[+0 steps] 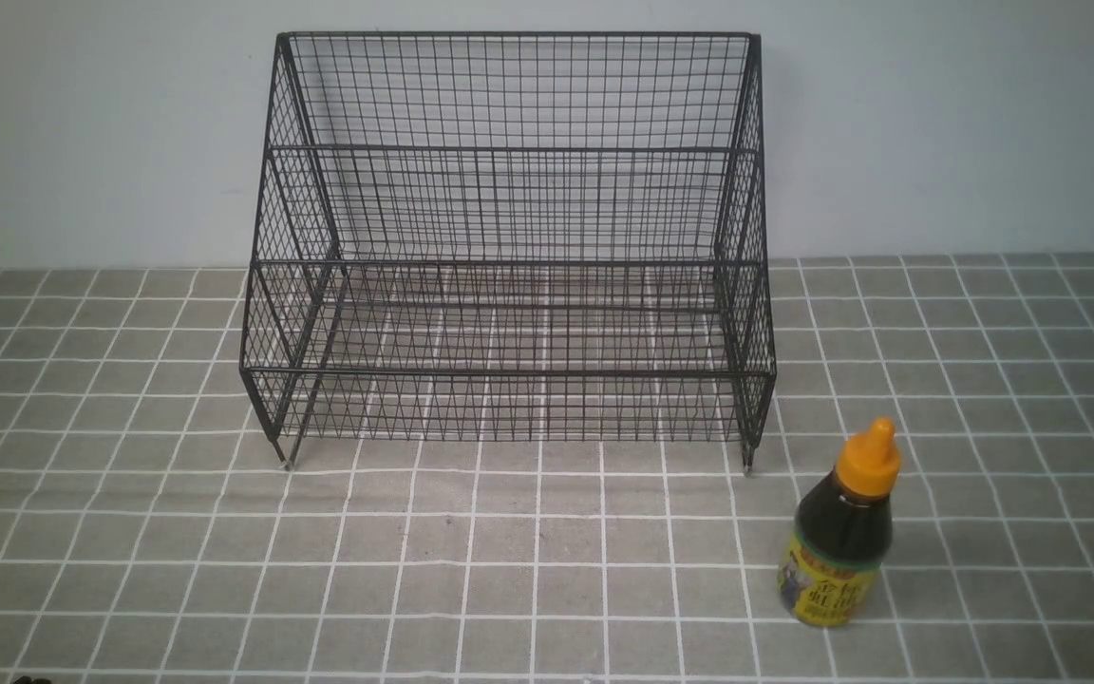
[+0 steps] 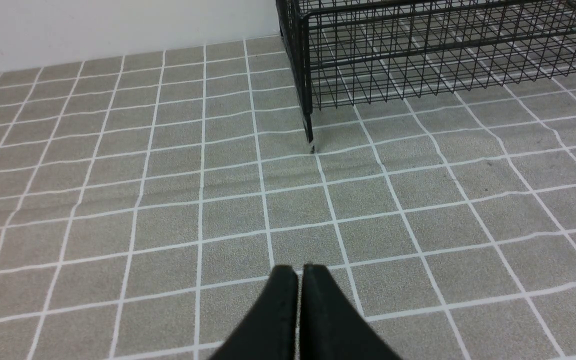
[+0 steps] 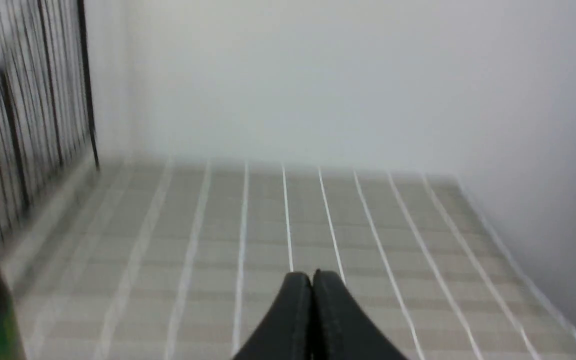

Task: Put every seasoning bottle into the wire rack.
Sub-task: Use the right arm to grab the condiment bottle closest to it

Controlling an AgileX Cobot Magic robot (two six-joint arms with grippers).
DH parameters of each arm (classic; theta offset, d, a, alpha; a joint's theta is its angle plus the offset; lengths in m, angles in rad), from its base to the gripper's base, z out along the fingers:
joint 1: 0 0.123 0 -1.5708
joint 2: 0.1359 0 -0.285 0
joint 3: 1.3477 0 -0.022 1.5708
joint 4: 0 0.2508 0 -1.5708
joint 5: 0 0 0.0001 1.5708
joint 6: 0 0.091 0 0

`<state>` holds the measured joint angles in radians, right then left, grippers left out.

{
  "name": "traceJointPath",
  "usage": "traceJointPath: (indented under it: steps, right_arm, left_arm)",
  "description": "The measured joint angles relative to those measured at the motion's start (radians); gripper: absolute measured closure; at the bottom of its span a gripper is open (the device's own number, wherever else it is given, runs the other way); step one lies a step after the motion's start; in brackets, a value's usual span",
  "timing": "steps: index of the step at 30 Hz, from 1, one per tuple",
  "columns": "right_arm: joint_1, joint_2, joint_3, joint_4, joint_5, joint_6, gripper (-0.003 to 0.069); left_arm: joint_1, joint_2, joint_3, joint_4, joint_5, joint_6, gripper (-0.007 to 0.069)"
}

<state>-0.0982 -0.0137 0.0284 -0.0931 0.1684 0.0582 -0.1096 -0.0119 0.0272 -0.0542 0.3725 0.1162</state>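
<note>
Seasoning bottle (image 1: 839,532) upright on grey tiled surface (image 1: 129,570), near the front right foot of wire rack (image 1: 509,247), outside it | rack backs onto pale wall (image 1: 936,123) | left tool (image 2: 299,274) fingers pressed together, gripping nothing | right tool (image 3: 312,277) pressed together too, gripping nothing, view blurred

You'll find print in one place only: the yellow-green label (image 1: 825,589) on the bottle (image 1: 839,527). It carries large dark Chinese characters, too blurred to read with certainty. Nothing else you see bears any text, number or sign.
</note>
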Motion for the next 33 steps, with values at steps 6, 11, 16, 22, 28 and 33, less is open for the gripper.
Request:
traceJointPath:
  steps: [6, 11, 16, 22, 28, 33]
  right_arm:
    - [0.0, 0.0, 0.0, 0.052, -0.287, 0.14, 0.0671]
    - [0.0, 0.0, 0.0, 0.054, -0.384, 0.185, 0.0671]
    - [0.0, 0.0, 0.0, 0.053, -0.422, 0.189, 0.0671]
    - [0.0, 0.0, 0.0, 0.051, -0.438, 0.19, 0.0671]
    - [0.001, 0.006, -0.012, 0.069, -0.529, 0.35, 0.0671]
    - [0.001, 0.155, -0.145, -0.148, -0.408, 0.584, 0.0671]
  left_arm:
    - [0.0, 0.0, 0.0, 0.0, 0.0, 0.0, 0.0631]
    - [0.0, 0.0, 0.0, 0.0, 0.0, 0.0, 0.0631]
    - [0.0, 0.0, 0.0, 0.0, 0.0, 0.0, 0.0631]
    - [0.0, 0.0, 0.0, 0.0, 0.0, 0.0, 0.0631]
    - [0.0, 0.0, 0.0, 0.0, 0.0, 0.0, 0.0631]
    - [0.0, 0.0, 0.0, 0.0, 0.0, 0.0, 0.0631]
